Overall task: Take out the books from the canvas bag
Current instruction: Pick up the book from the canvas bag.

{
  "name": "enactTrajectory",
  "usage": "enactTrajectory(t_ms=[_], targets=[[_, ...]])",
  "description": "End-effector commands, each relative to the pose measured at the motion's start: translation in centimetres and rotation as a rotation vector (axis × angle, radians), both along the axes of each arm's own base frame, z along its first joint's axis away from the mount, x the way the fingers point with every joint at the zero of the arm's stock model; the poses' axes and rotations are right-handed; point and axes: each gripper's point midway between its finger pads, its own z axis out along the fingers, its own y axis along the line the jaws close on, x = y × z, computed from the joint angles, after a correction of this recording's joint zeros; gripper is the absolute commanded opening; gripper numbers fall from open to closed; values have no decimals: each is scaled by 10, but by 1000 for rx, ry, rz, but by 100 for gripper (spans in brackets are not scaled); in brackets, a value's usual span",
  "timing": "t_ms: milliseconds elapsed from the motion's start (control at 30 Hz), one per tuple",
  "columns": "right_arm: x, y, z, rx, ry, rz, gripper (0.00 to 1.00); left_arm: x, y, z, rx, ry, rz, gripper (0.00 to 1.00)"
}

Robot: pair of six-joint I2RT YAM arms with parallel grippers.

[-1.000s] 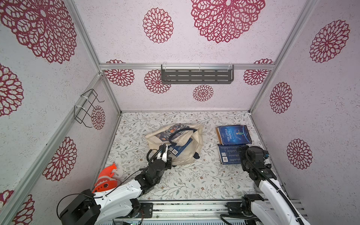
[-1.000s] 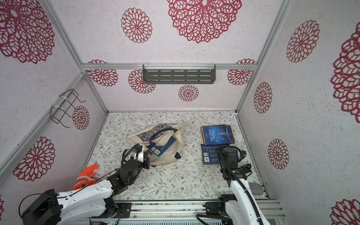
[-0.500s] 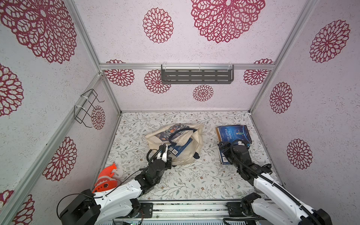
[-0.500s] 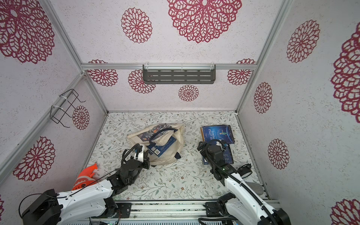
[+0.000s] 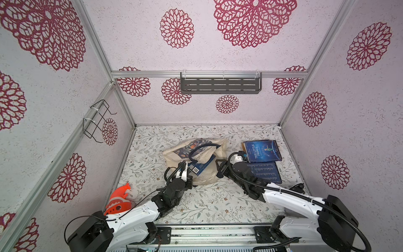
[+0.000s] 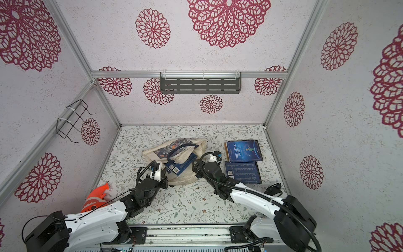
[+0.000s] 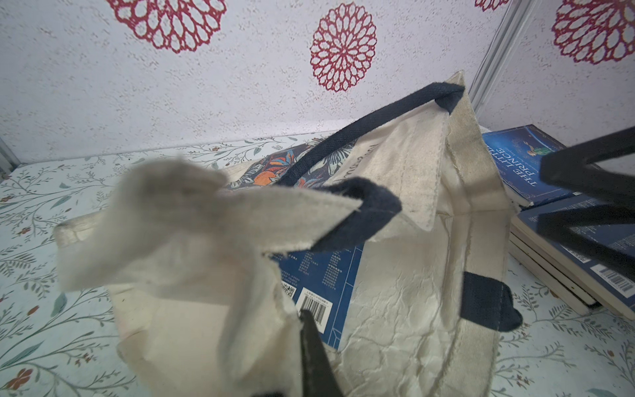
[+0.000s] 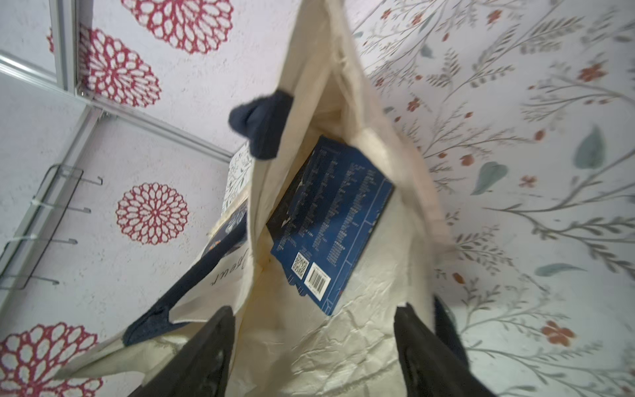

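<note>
Books (image 5: 261, 151) out, middle right; one book (image 5: 201, 168) in bag (image 5: 206, 178). My left gripper (image 5: 184, 168) jaws clamp bag; right gripper (image 5: 218, 168) jaws apart.

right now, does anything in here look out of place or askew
Nothing looks spilled or damaged. The canvas bag lies slumped on its side, with a dark blue book poking out of its mouth at an angle. An orange fish-shaped toy sits at the foot of the side wall and seems unrelated to the books.
</note>
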Motion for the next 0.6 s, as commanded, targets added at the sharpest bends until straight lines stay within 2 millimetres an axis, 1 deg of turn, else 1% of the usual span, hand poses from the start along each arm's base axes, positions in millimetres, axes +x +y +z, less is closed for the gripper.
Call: enactTrajectory(t_ms=[0, 100, 200, 333, 400, 467, 567], targets=[[3, 25, 14, 41, -49, 37, 69, 1, -11, 25, -74, -59, -21, 0], [2, 41, 8, 33, -52, 62, 66, -1, -10, 26, -85, -65, -23, 0], [4, 53, -1, 19, -37, 77, 66, -2, -9, 29, -91, -73, -24, 0], [5, 67, -25, 20, 33, 97, 67, -4, -7, 31, -101, -81, -27, 0], [7, 70, -34, 24, 58, 88, 69, -5, -7, 33, -104, -84, -30, 0], [9, 71, -41, 24, 70, 75, 70, -5, -7, 32, -104, -84, -30, 0], [12, 73, -58, 20, 112, 54, 70, -5, -9, 32, -100, -80, -39, 0]])
